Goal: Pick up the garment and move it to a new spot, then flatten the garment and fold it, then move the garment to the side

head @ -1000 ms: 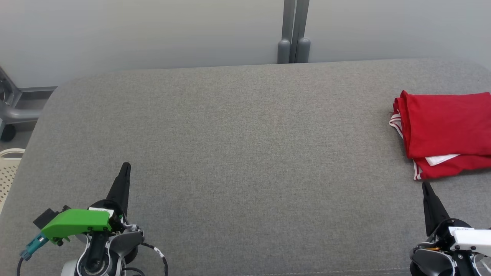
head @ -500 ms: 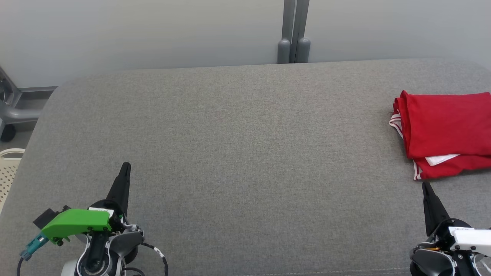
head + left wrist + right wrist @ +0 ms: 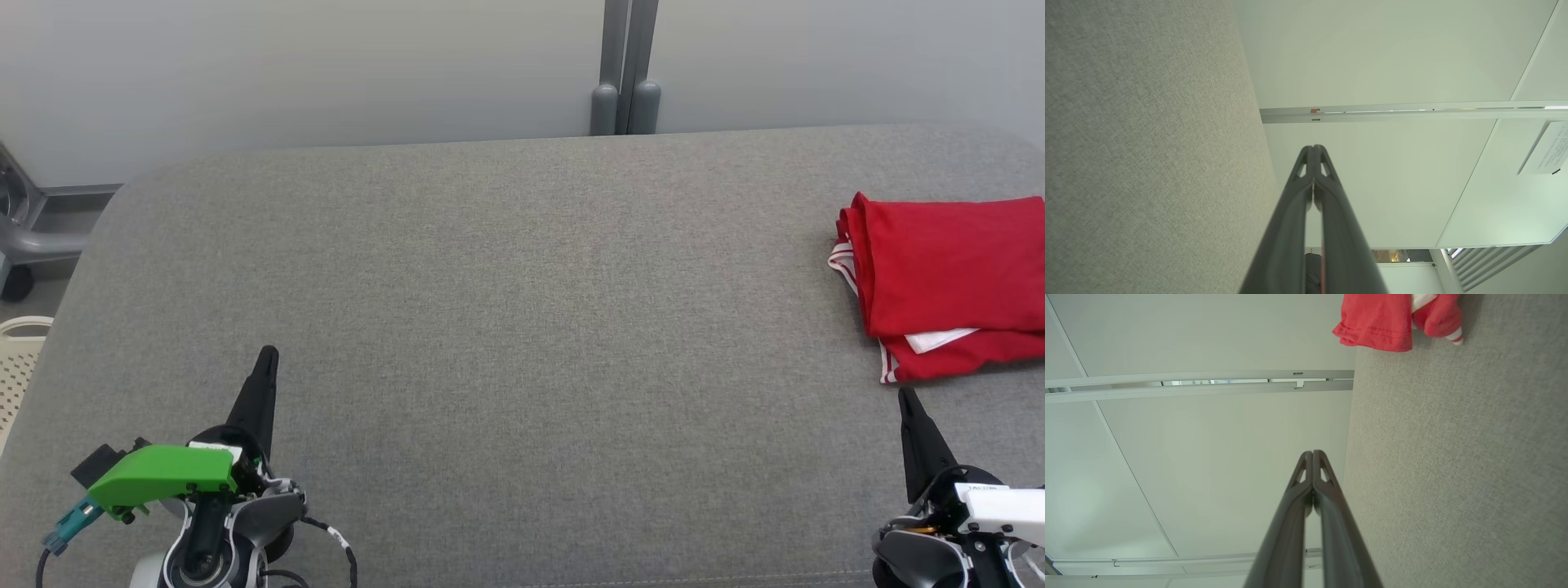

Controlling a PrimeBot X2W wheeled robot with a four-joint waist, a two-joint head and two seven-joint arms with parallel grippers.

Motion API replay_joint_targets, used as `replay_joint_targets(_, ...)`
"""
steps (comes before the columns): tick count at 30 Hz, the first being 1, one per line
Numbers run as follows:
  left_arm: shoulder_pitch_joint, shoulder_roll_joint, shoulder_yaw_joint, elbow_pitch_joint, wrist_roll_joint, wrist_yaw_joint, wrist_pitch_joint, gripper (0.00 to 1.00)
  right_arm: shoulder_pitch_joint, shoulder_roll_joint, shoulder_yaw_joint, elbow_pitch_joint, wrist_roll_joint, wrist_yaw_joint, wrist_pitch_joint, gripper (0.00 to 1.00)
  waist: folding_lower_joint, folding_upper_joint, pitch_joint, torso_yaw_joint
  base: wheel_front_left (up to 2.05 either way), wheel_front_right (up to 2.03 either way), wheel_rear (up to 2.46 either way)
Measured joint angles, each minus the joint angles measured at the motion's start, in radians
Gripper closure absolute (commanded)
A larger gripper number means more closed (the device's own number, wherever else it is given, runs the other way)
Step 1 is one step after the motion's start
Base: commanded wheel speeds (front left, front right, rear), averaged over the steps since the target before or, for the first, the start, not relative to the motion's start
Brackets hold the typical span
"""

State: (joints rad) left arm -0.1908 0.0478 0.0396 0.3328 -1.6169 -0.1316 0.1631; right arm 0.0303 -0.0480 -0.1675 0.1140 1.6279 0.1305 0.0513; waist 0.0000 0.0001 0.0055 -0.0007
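The garment [image 3: 947, 278] is red with white striped trim, folded into a stack at the right edge of the grey fabric surface [image 3: 506, 327]; its hem also shows in the right wrist view [image 3: 1384, 322]. My right gripper [image 3: 904, 395] sits just below the garment, apart from it, shut and empty [image 3: 1312, 451]. My left gripper [image 3: 268, 351] rests at the lower left, far from the garment, with its fingers pressed together and nothing between them [image 3: 1313, 147].
A pale wall with a grey post [image 3: 624, 73] stands behind the surface. A cream perforated basket [image 3: 16, 367] and a grey wheeled frame [image 3: 24, 237] are off the left edge. The wide middle of the surface is bare fabric.
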Motion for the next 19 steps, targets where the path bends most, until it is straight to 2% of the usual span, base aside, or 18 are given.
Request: replay_joint_targets(19,0.000,0.000,0.000,0.000,0.000,0.000,0.000,1.00,0.000,0.000,0.000,0.000,0.000,0.000,0.000,1.00,0.0000,0.0000,0.000,0.000,0.00,0.00,0.00)
